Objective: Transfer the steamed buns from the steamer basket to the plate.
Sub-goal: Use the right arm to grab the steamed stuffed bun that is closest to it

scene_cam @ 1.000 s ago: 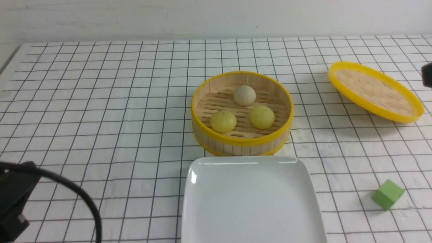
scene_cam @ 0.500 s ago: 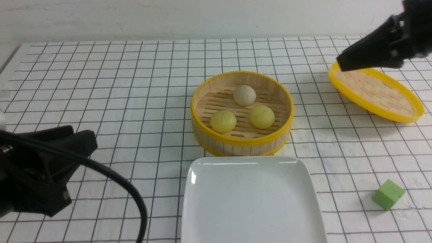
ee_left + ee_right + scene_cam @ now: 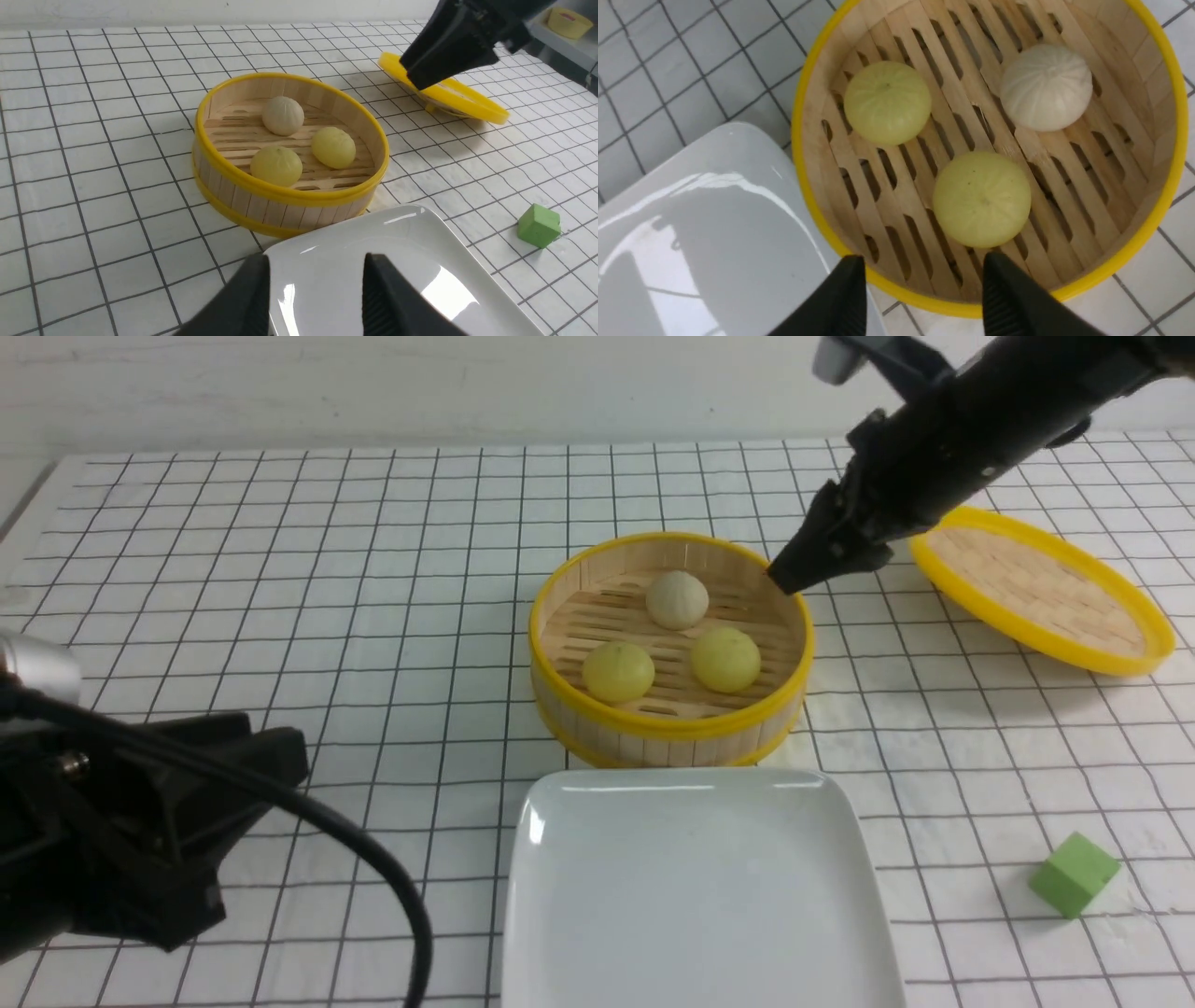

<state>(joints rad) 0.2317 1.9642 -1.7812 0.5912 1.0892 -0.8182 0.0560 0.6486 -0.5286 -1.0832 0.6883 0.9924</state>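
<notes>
In the middle of the gridded table (image 3: 280,569) stands one steamer basket (image 3: 668,726), and all three steamed buns lie on its slatted floor. One pale yellow bun (image 3: 618,671) is at the front on the robot's left, and a second pale yellow bun (image 3: 725,659) sits just beside it on the right. One off-white bun (image 3: 677,600) lies farther back. No two of them touch.

One white plate (image 3: 695,896) lies just in front of the basket. One yellow-rimmed woven lid (image 3: 1036,583) rests at a tilt to the right, apart from the basket. One green cube (image 3: 1074,874) sits at the right front.

There are two grippers. The right gripper (image 3: 922,262) hangs above the basket's far right rim, its jaws apart with nothing between them. The left gripper (image 3: 316,262) is well above the table at the left front, pointing toward plate and basket, its jaws likewise apart and holding nothing.

The front view cuts off the plate's near edge. There the right arm covers part of the lid's far rim, and its fingertips merge into one dark wedge. The left arm is a dark mass crossed by a cable (image 3: 373,859), with fingertips hard to make out.
</notes>
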